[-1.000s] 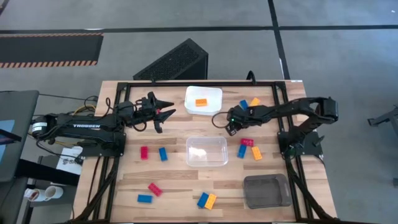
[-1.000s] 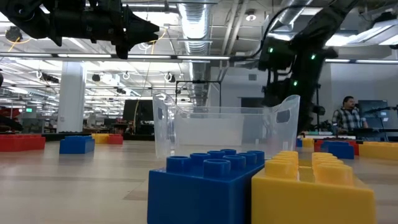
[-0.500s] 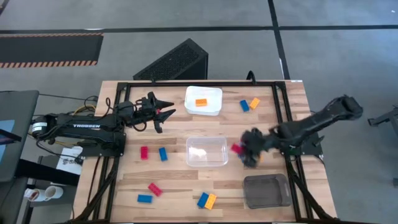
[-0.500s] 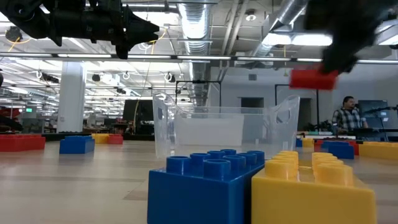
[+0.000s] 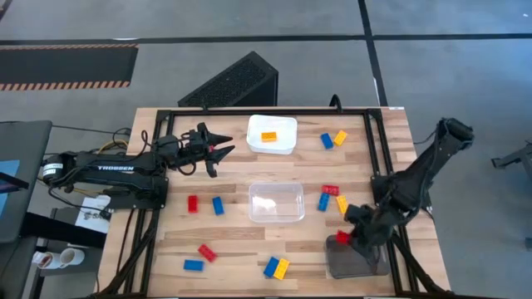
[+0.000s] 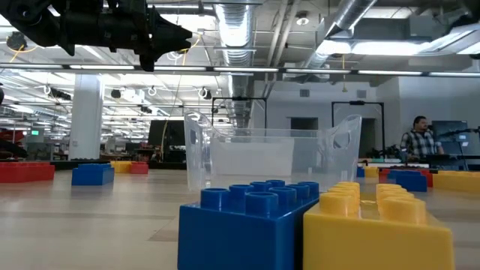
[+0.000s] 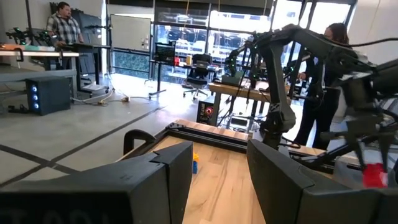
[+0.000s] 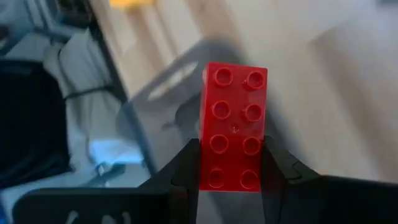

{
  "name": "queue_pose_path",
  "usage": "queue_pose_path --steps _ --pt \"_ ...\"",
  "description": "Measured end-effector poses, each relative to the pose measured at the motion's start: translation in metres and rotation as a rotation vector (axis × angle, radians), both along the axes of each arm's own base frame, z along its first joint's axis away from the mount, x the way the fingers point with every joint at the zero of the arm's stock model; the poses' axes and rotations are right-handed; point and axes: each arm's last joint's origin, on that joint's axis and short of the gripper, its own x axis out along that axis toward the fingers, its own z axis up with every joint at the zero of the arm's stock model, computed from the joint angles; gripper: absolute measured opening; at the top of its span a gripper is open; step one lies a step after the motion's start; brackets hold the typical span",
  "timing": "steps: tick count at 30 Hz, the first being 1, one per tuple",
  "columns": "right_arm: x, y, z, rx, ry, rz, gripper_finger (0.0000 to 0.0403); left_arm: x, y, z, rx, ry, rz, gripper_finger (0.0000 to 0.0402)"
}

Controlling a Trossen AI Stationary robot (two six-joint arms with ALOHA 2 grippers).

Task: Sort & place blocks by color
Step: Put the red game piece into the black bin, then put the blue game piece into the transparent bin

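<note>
Right gripper (image 8: 231, 163) fingers (image 8: 185, 163) pinch red block (image 8: 233, 124) (studs showing) between them.

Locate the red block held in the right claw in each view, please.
High view: red block at the grey tray's near-left rim.
Low view: not in it.
Left wrist view: far right edge.
Right wrist view: centre, above the grey tray.
Shared landmark: grey tray.

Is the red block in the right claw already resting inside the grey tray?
No. In the right wrist view the red block is clamped between the right claw fingers, above the grey tray.
</note>
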Motion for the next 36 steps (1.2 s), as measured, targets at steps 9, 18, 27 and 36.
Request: queue_pose_path --steps 9,18,27,36 --pt "0.004 0.022 -0.016 0.031 0.061 0.022 0.0110 0.000 0.000 0.000 0.000 0.001 -0.001 0.0141" --pt "0.013 0.020 -0.014 0.110 0.069 -0.081 0.0295 0.000 0.000 0.000 -0.002 0.001 -0.006 0.0141" --pt "0.017 0.010 -0.004 0.215 0.122 -0.074 0.0318 0.000 0.000 0.000 -0.003 0.000 -0.007 0.0141" --pt "0.031 -0.019 0.009 0.222 0.011 -0.070 0.0302 0.000 0.000 0.000 -0.002 -0.001 -0.006 0.0141"
